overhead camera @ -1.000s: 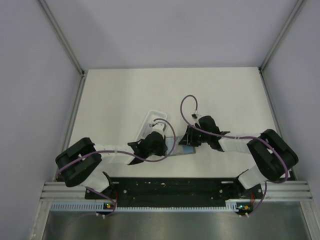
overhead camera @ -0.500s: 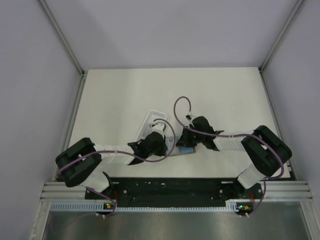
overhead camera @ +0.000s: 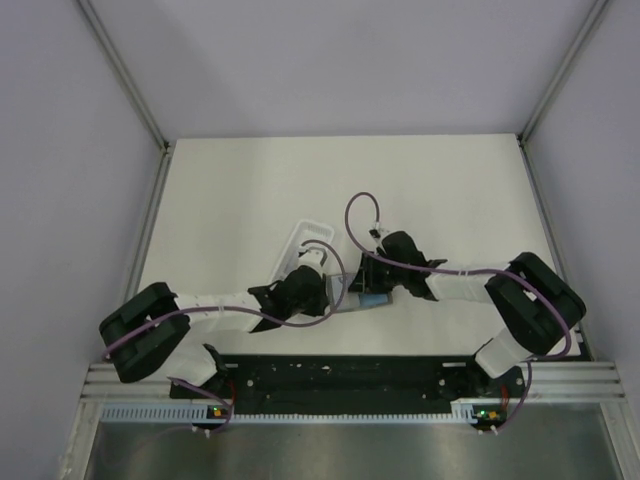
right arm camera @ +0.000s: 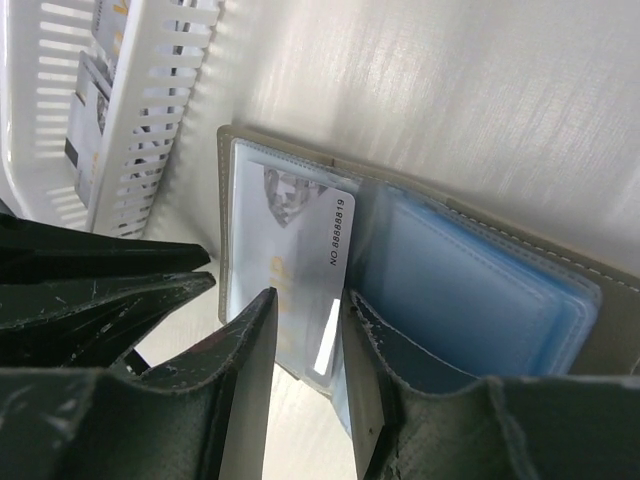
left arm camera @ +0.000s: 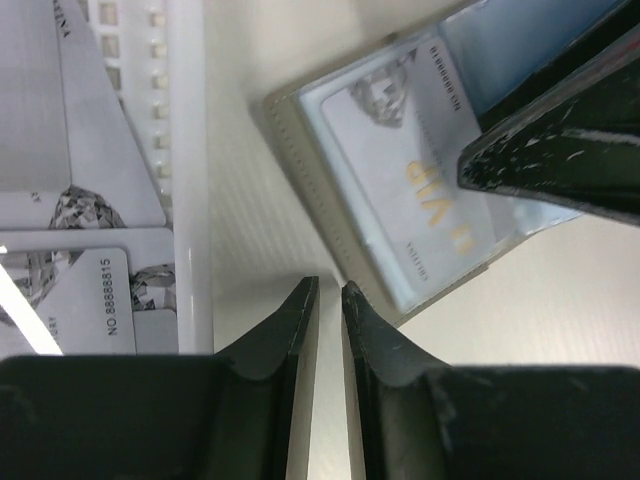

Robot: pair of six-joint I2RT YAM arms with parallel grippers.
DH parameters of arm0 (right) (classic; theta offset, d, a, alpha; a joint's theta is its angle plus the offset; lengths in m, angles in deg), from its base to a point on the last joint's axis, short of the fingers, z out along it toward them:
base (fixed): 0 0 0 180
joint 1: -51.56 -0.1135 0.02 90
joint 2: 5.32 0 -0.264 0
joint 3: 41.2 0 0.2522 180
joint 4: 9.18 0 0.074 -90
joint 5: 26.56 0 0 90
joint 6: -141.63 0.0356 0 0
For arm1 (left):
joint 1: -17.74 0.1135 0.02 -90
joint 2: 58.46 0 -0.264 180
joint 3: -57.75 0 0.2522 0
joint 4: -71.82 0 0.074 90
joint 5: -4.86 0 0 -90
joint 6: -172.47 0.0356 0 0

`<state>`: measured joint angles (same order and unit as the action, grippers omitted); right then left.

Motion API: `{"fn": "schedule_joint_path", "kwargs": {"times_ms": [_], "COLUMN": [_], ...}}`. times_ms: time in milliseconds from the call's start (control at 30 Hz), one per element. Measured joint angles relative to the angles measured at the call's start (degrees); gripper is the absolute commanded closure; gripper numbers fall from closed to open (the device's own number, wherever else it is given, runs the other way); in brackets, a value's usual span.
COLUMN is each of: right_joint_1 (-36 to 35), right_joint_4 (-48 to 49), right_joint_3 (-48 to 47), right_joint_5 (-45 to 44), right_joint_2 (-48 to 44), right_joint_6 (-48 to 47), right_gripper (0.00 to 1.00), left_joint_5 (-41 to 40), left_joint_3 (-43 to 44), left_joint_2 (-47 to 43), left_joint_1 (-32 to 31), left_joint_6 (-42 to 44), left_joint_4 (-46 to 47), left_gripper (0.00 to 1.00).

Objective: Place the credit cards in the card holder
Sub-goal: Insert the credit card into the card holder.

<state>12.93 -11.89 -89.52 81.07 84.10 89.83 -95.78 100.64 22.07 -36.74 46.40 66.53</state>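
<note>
White tabletop (overhead camera: 450, 200) is carrying an open wallet (right arm camera: 480, 270) near the middle of its near edge, with a slotted tray (right arm camera: 150, 120) sitting just beside it. One card (right arm camera: 300, 240) is lying in the wallet's clear pocket, and more cards (left arm camera: 100, 130) are waiting in the tray, so most of the job is probably left. The right gripper (right arm camera: 308, 300) is hovering over that card, jaws parted, clamping nothing. The left gripper (left arm camera: 328, 300) is pointing between tray and wallet, jaws almost together, empty. The frame edges are cutting off the tray, hiding the card count.
</note>
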Motion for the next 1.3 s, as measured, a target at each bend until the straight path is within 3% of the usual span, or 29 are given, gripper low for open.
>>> {"fn": "schedule_joint_path", "kwargs": {"times_ms": [267,600,933,1300], "right_joint_1": [0.0,0.0,0.0,-1.5], "right_joint_4": [-4.0,-11.6,-12.1,-5.2], "right_joint_3": [0.0,-0.9,-1.9,-0.1], "right_joint_5": [-2.4,-5.7,-5.4,-0.5], "right_joint_2": [-2.5,-7.0,-7.3,-6.4], "right_joint_6": [-1.2,-3.4,-4.6,-4.5], "right_gripper": [0.66,0.76,0.69,0.86], "left_joint_5": [-0.8,-0.6,0.3,0.3], "left_joint_3": [-0.7,-0.1,0.2,0.4], "left_joint_2": [-1.7,0.0,-2.4,-7.5], "left_joint_1": [0.0,0.0,0.0,0.0], "left_joint_6": [0.0,0.0,0.0,0.0], "left_joint_4": [-2.9,-0.7,-4.0,-6.0], "left_gripper": [0.79,0.81,0.82,0.85]}}
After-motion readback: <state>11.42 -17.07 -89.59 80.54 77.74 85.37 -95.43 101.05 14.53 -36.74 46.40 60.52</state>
